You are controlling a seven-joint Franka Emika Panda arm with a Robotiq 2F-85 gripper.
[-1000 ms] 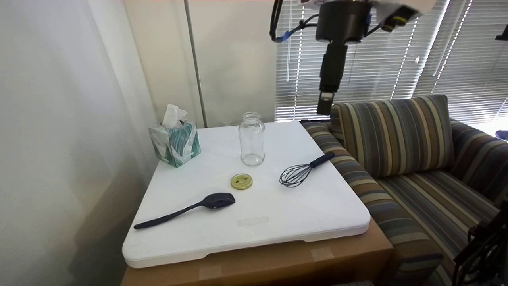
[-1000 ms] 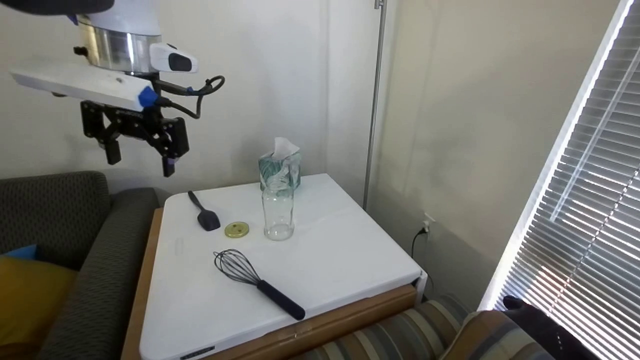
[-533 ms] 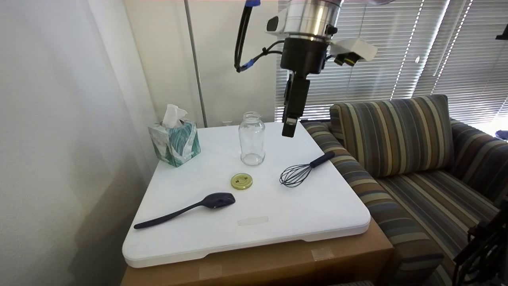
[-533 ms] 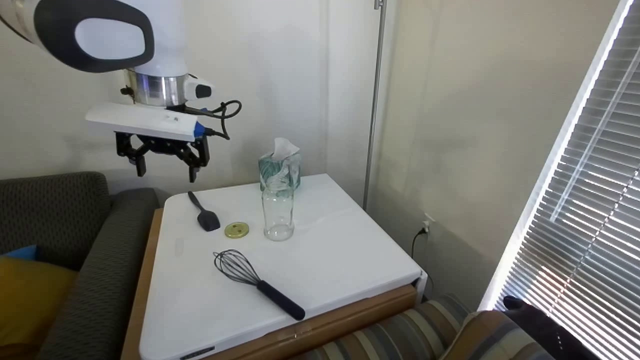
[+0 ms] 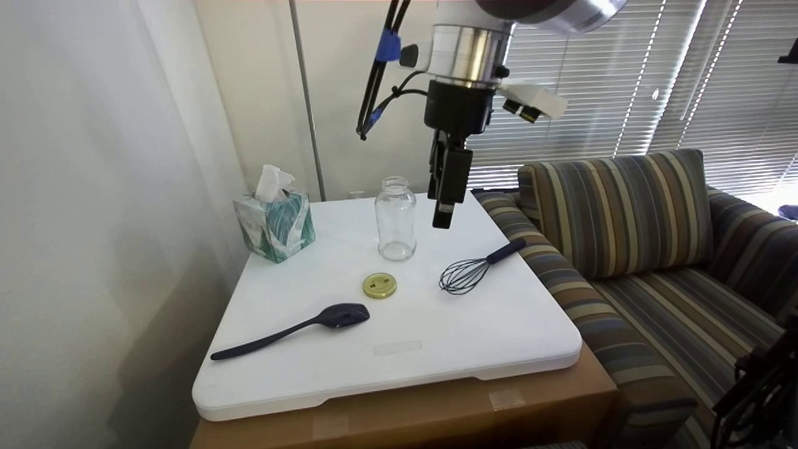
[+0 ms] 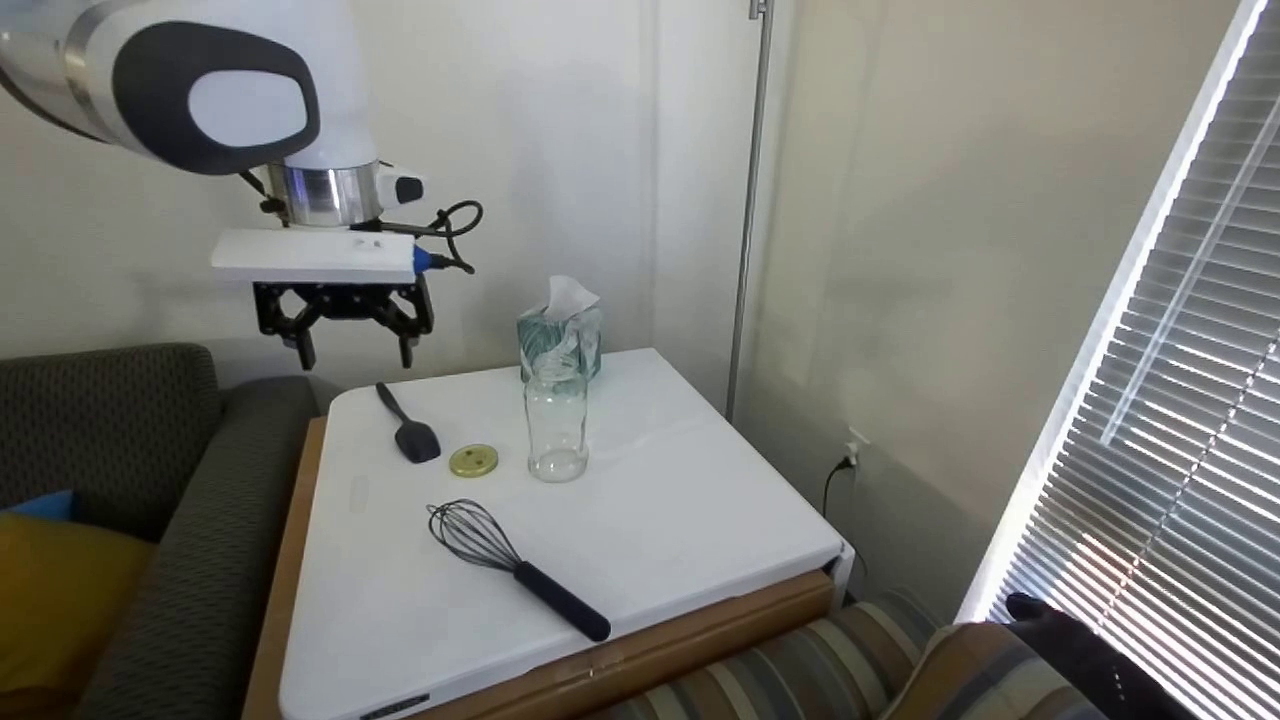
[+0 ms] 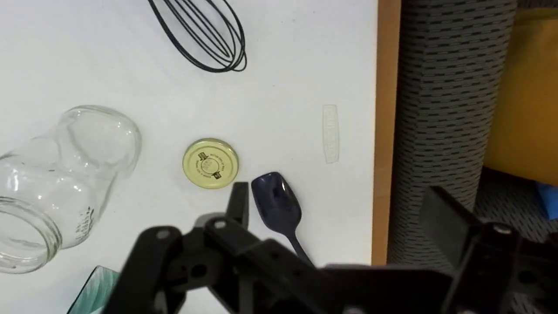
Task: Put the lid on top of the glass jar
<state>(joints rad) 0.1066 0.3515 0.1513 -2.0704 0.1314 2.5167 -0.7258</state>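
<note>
The gold lid (image 5: 379, 285) lies flat on the white tabletop, printed face up; it also shows in an exterior view (image 6: 473, 460) and the wrist view (image 7: 210, 163). The clear glass jar (image 5: 396, 227) stands upright and uncapped beside it, also in an exterior view (image 6: 557, 425) and at the left of the wrist view (image 7: 61, 174). My gripper (image 6: 356, 363) is open and empty, in the air well above the table; it shows edge-on in an exterior view (image 5: 442, 221). In the wrist view its fingers (image 7: 335, 192) are wide apart, the left fingertip appearing just below the lid.
A dark spoon (image 5: 340, 315) lies near the lid. A black whisk (image 6: 555, 595) lies on the table's other side. A teal tissue box (image 5: 277, 227) stands behind the jar in an exterior view (image 6: 560, 335). Sofas (image 7: 453, 87) flank the white tabletop (image 5: 474, 337).
My gripper has come down and moved across toward the table, leftward in an exterior view and rightward in an exterior view. It stays open. The lid and jar have not moved.
</note>
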